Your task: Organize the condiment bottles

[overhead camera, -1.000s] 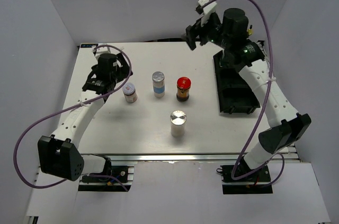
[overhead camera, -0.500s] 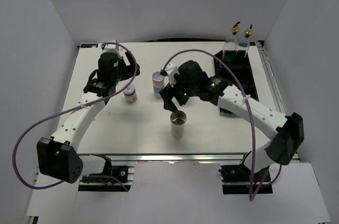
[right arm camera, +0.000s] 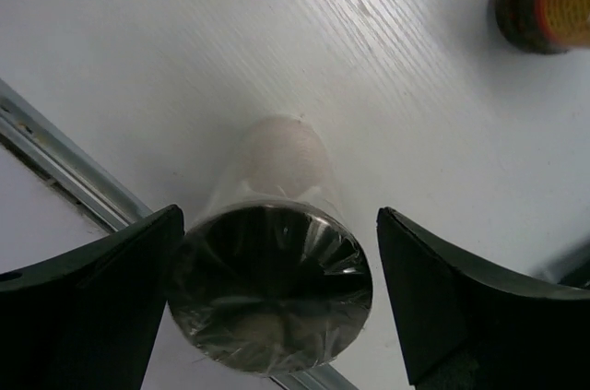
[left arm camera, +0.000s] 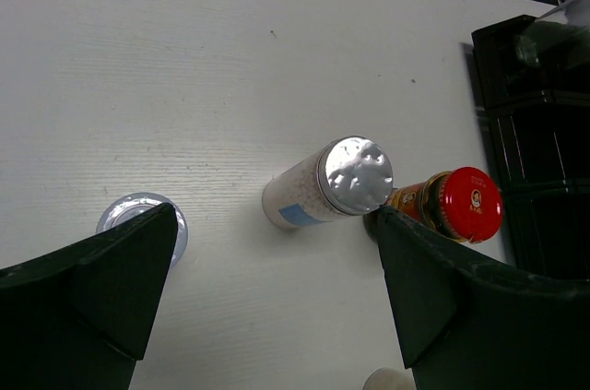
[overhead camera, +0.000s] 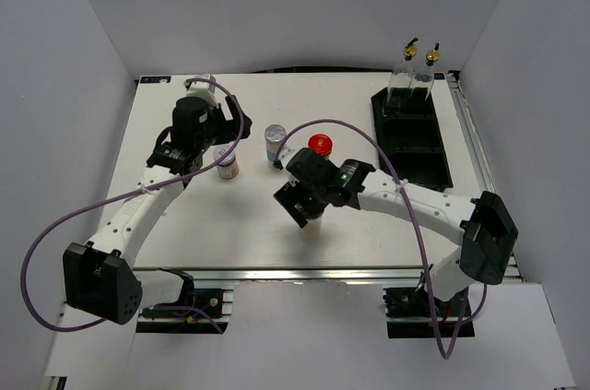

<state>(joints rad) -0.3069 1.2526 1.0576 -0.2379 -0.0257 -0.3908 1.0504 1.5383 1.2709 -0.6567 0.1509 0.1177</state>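
Under the right claw (right arm camera: 277,302), the silver-capped shaker (overhead camera: 312,227) seems mostly hidden.

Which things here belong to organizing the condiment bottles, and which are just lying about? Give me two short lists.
Belong to the job:
gold-topped glass bottle
second gold-topped glass bottle
red-lidded jar
blue-labelled shaker
silver-capped white shaker
small jar

Just there:
black compartment tray, holding both glass bottles
metal rail at the table's near edge
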